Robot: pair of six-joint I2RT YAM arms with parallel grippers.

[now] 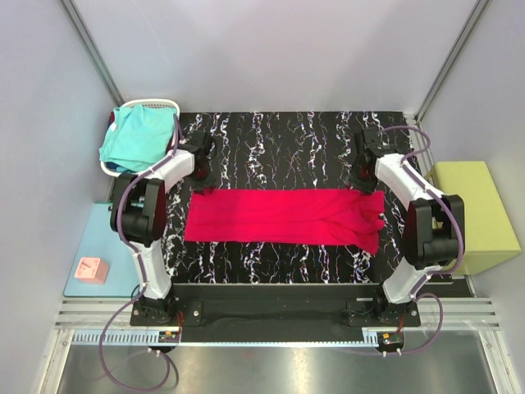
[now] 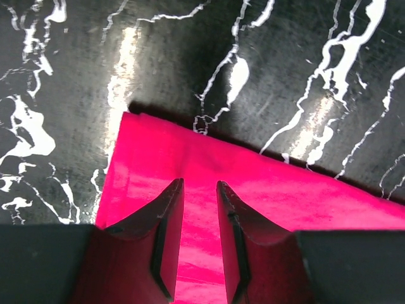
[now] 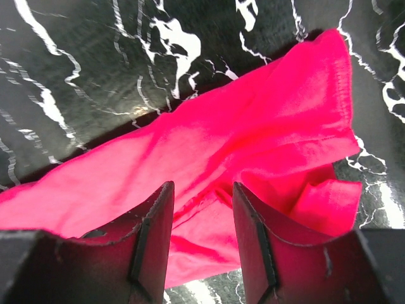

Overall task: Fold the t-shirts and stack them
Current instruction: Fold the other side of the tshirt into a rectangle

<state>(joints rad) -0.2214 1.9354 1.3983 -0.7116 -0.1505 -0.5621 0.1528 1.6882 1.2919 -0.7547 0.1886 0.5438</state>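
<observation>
The crimson t-shirt (image 1: 283, 216) lies as a long folded band across the middle of the bench (image 1: 279, 139). The turquoise t-shirt (image 1: 135, 138) fills a white basket (image 1: 156, 103) off its far-left corner. The left claw (image 2: 200, 182) and right claw (image 3: 202, 185) stand spread, pinching nothing.

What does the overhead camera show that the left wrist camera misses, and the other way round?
Only overhead: the turquoise t-shirt in a white basket, the yellow-green block, the light-blue mat, and the whole red t-shirt as a long strip. Only the left wrist: a close look at the left gripper, its fingers apart above one corner of the cloth. Both: red t-shirt cloth and the black marbled table.
</observation>
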